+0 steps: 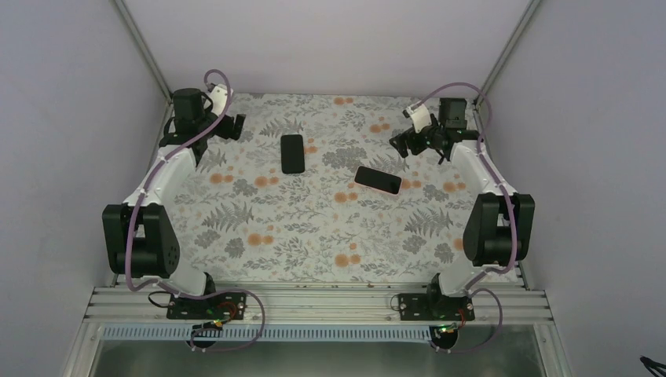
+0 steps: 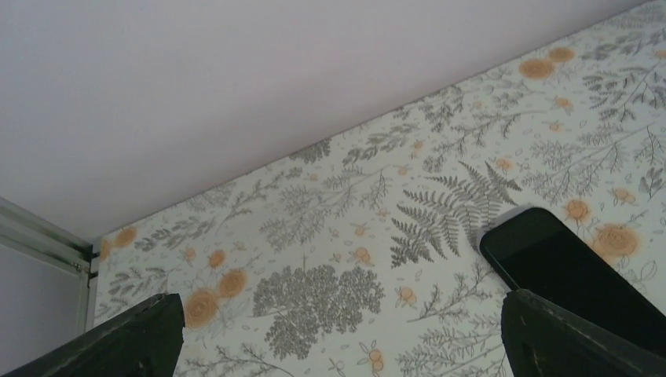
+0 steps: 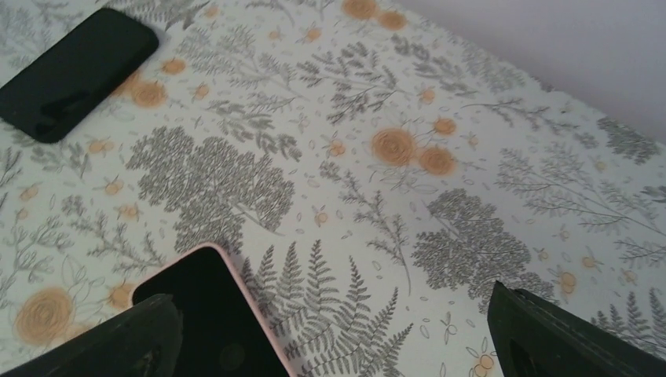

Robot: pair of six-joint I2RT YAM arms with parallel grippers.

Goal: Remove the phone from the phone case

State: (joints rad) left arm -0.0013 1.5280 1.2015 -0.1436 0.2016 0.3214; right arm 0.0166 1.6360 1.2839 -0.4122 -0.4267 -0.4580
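A phone [image 1: 378, 180] lies screen up in a pink case, right of the table's middle; only the case's thin pink rim [image 3: 236, 283] shows around the dark screen [image 3: 208, 314]. My right gripper [image 1: 408, 141] hovers open just beyond its far right end, and in the right wrist view the left fingertip [image 3: 157, 314] overlaps the phone's corner. The open right gripper [image 3: 334, 306] holds nothing. My left gripper [image 1: 230, 126] is open at the far left, nothing between its fingers [image 2: 339, 314].
A second, all-black phone-shaped slab [image 1: 293, 153] lies flat at centre back, seen beside the left gripper's right finger [image 2: 573, 275] and far left in the right wrist view [image 3: 75, 71]. Floral tablecloth [image 1: 314, 228]; walls enclose three sides.
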